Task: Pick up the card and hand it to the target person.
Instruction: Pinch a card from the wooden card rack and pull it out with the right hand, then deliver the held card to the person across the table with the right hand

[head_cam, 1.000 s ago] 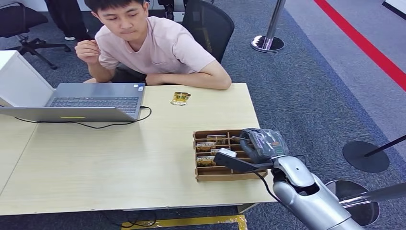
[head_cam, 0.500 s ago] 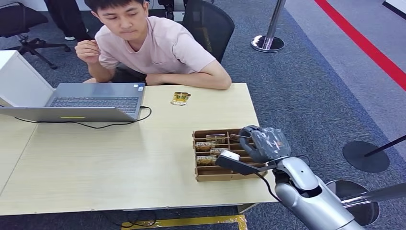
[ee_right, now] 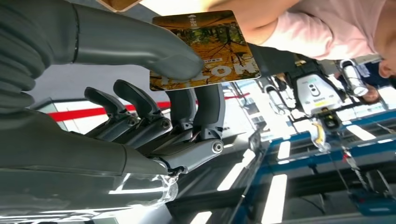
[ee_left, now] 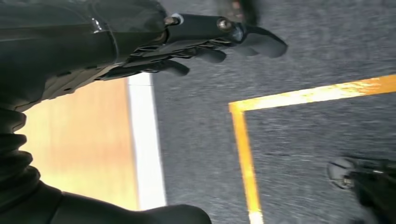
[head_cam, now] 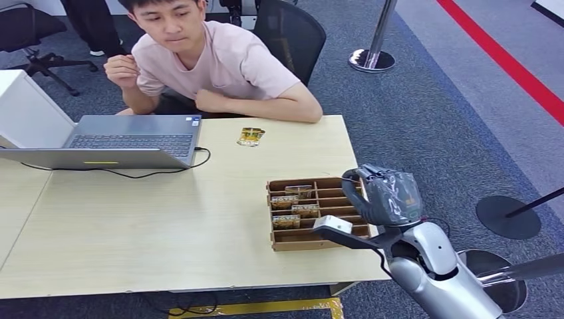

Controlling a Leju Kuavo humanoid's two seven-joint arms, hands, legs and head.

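Plainly, a card [ee_right: 205, 49] printed with yellow autumn foliage was gripped by the right hand [ee_right: 154, 107], pressed between the thick grey thumb [ee_right: 140, 46] and the darker fingers [ee_right: 205, 109] behind it, as seen from the right wrist. From the head view the same right hand [head_cam: 388, 197] was raised above the near right edge of the brown divided tray [head_cam: 312, 239], with the silver forearm [head_cam: 439, 272] coming in from below. Several more cards [head_cam: 292, 205] were stood in the tray's compartments (their printing too small to be read). Another small yellow card [head_cam: 251, 136] was laid flat on the pale wooden table [head_cam: 166, 219], well apart from the tray and close to the seated person [head_cam: 213, 63] in a pink shirt, whose forearm was rested along the far edge. An open grey laptop [head_cam: 113, 143] was placed to that side, with a black cable [head_cam: 133, 173] trailed beside it. The left hand [ee_left: 187, 46] was hung over dark carpet and a yellow floor line [ee_left: 247, 154], its fingers extended and nothing held in them
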